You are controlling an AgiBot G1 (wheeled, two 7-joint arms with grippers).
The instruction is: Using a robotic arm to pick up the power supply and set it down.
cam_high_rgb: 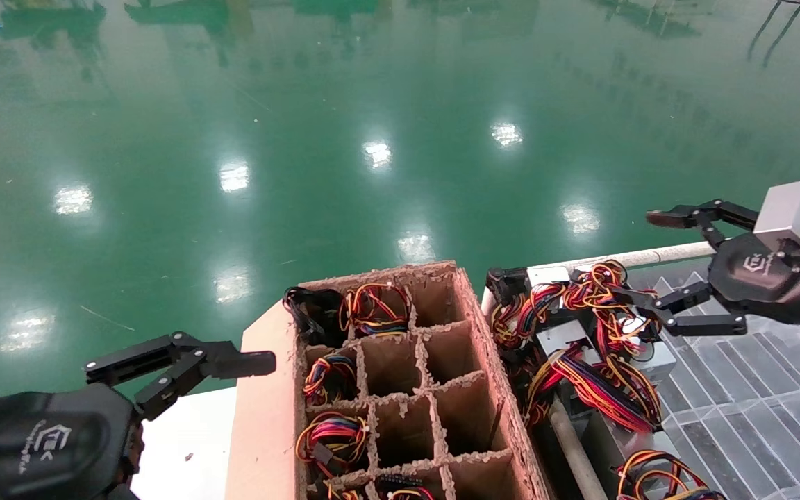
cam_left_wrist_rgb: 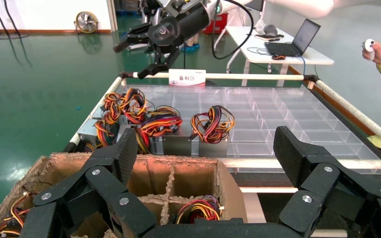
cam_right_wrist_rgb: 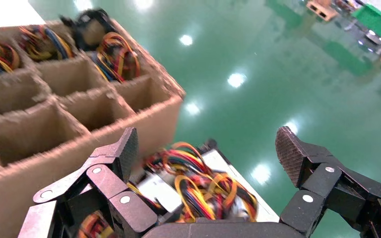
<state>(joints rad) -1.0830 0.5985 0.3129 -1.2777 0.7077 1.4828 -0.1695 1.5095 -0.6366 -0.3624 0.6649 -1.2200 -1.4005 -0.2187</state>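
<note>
Several power supplies, grey boxes with yellow, red and black wire loops, lie piled at the near-left end of a clear tray (cam_high_rgb: 754,417). My right gripper (cam_high_rgb: 653,267) is open well above the tray, to the side of that pile and touching nothing. In the right wrist view, that gripper (cam_right_wrist_rgb: 208,153) is spread wide with the wire bundle (cam_right_wrist_rgb: 203,186) seen between and below its fingers. The left gripper (cam_high_rgb: 185,368) is open and empty beside the cardboard box (cam_high_rgb: 268,417). The left wrist view shows the left gripper (cam_left_wrist_rgb: 206,153) spread over the box's corner (cam_left_wrist_rgb: 228,191).
The divided cardboard box holds more wire bundles (cam_high_rgb: 334,434) in some cells. A white tube rail (cam_high_rgb: 650,257) edges the tray. In the left wrist view, a table with a laptop (cam_left_wrist_rgb: 297,42) and a person's hand (cam_left_wrist_rgb: 377,52) are beyond the tray (cam_left_wrist_rgb: 287,109).
</note>
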